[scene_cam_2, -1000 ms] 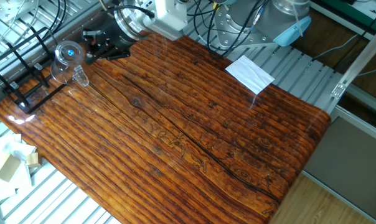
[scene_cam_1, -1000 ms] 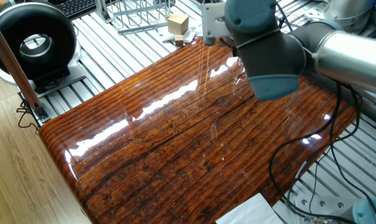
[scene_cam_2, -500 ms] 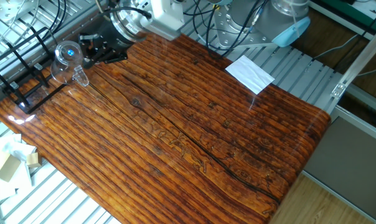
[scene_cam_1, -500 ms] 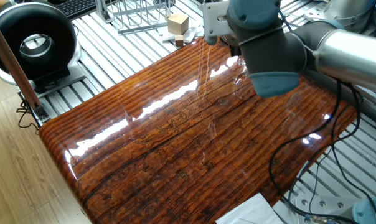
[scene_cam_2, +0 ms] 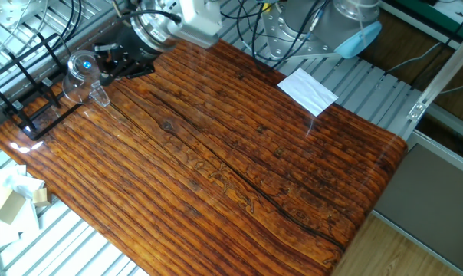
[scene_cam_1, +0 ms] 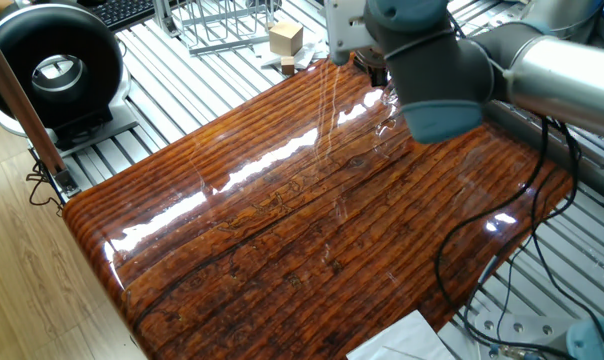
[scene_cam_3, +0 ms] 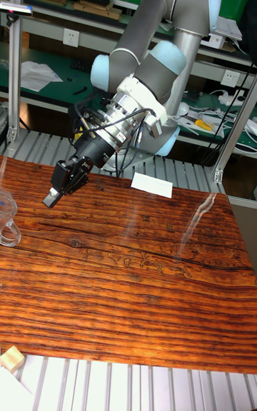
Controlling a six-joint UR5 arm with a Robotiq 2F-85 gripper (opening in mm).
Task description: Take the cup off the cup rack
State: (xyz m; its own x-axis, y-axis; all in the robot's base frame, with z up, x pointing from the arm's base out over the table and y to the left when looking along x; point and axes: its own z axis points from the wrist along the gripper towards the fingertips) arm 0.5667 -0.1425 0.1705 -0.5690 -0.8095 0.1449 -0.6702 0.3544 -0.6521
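Observation:
The cup (scene_cam_2: pixel 84 75), a clear glass mug with its handle pointing down, hangs on the black wire cup rack (scene_cam_2: pixel 31 123) at the table's far left corner. My gripper (scene_cam_2: pixel 107 61) is just right of the cup with its black fingers pointing at it. The jaws stand open and nothing is between them. In the tall fixed view the gripper (scene_cam_3: pixel 57 188) hovers tilted above the wooden table, and the cup (scene_cam_3: pixel 6 217) shows cut off at the left edge. In one fixed view the arm's wrist hides the gripper and the cup.
A silver wire rack (scene_cam_1: pixel 222 25) and a wooden block (scene_cam_1: pixel 285 38) sit beyond the table's corner. A black round device (scene_cam_1: pixel 52 70) stands to the left. A white sheet (scene_cam_2: pixel 308 90) lies at the table's far edge. Cables hang near the arm base.
The gripper has moved a little closer to the cup, up and left in the other fixed view. The cup and rack have not moved.

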